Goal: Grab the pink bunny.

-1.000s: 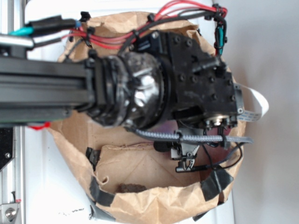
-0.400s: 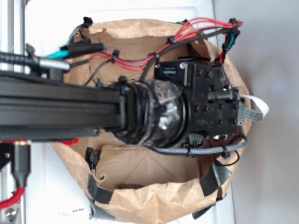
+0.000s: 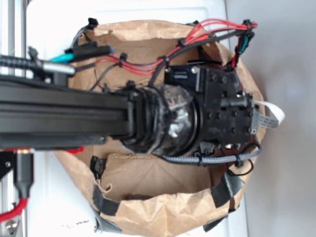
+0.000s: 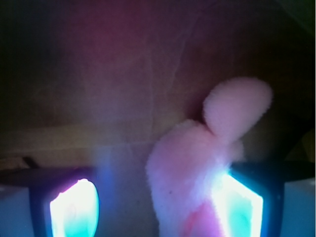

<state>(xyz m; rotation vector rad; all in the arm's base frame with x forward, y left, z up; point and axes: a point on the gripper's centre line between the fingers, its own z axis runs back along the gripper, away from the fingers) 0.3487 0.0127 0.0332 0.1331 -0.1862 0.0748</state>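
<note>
Now, from the exterior view, my long black arm [image 3: 64, 118] reaches from the left across a wide brown paper bag [image 3: 163, 210] that stands open on the white bench [image 3: 54, 207]. Strips of black tape [image 3: 227, 190] patch the bag's crumpled rim. My wrist housing [image 3: 222, 111], with red cables [image 3: 207, 29] looped over it and a braided grey cable [image 3: 207, 159] slung beneath, sits down inside the mouth of the bag, so from outside it hides my hand and whatever lies under it.

From the wrist view, it is dim down here, with creased brown paper behind everything. My hand [image 4: 158, 210] is spread apart: one finger [image 4: 74, 207] glows at the lower left and the other finger [image 4: 242, 202] at the lower right, both washed out in cyan and white glare. The pink bunny [image 4: 192, 173] stands between them, pressed up against the right finger and well clear of the left one. A rounded fuzzy lobe [image 4: 237, 111], an ear or the head, I cannot tell which, rises above the right finger.
</note>
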